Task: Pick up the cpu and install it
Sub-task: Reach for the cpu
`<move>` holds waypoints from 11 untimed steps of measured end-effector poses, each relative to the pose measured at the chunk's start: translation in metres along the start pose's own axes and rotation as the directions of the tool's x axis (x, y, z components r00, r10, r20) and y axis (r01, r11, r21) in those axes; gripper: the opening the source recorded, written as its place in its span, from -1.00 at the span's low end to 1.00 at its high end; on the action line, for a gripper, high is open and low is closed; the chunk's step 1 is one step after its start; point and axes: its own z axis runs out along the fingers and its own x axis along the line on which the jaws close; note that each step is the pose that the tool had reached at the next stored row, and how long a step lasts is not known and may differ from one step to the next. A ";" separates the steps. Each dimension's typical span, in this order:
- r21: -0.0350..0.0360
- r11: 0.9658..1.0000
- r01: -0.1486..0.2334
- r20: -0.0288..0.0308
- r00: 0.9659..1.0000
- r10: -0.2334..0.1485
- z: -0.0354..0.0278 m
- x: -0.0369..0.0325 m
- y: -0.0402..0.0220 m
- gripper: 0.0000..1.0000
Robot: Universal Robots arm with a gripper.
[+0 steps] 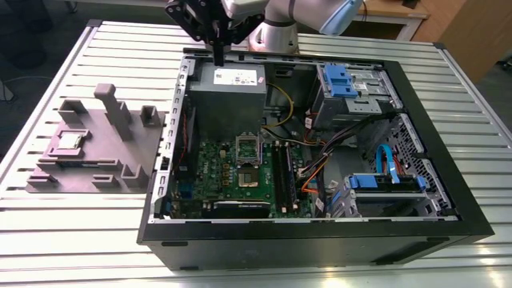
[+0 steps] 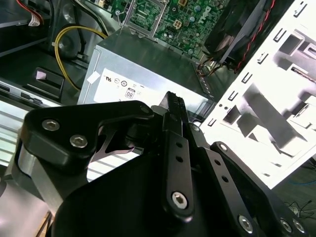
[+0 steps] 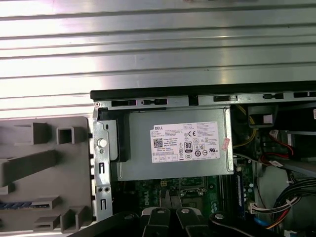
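Overhead, the black end effector (image 1: 217, 60) hangs with its two slim fingers pressed together and nothing between them. It is above the power supply (image 1: 228, 99), close to the case wall that faces the tabletop's far edge. In both wrist views the fingertips (image 3: 163, 195) point down toward that grey sheet-metal box with its white label (image 3: 185, 141).

The power supply sits inside a black computer case (image 1: 320, 240) that lies open on its side. The case takes up the middle of the tabletop (image 1: 80, 240) and the half toward the exterior view's right. Beside the power supply, toward the near edge, lies a green motherboard (image 1: 232, 180) with a square metal-framed socket (image 1: 249, 176) in it. Also in the case are blue plastic drive brackets (image 1: 340, 81) on perforated steel cages, plus loose yellow, orange and blue cables.

The cpu (image 1: 71, 141) lies well apart from the end effector. It is a small flat square with a silvery top, resting in a shallow recess of a matte grey plastic fixture (image 1: 120, 150) with upright blocks. The fixture stands outside the case, beside it, near the tabletop edge at the exterior view's left. The tabletop is ribbed aluminium, its long slats shining under the light.
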 end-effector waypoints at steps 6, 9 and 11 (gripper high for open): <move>0.000 1.000 0.000 0.000 1.000 0.000 0.0000 0.0027 -0.0003 -0.80; 0.000 1.000 0.000 0.000 1.000 0.000 0.0000 0.0046 -0.0004 -0.80; 0.000 1.000 0.000 0.000 1.000 0.000 0.0000 0.0054 -0.0004 -0.80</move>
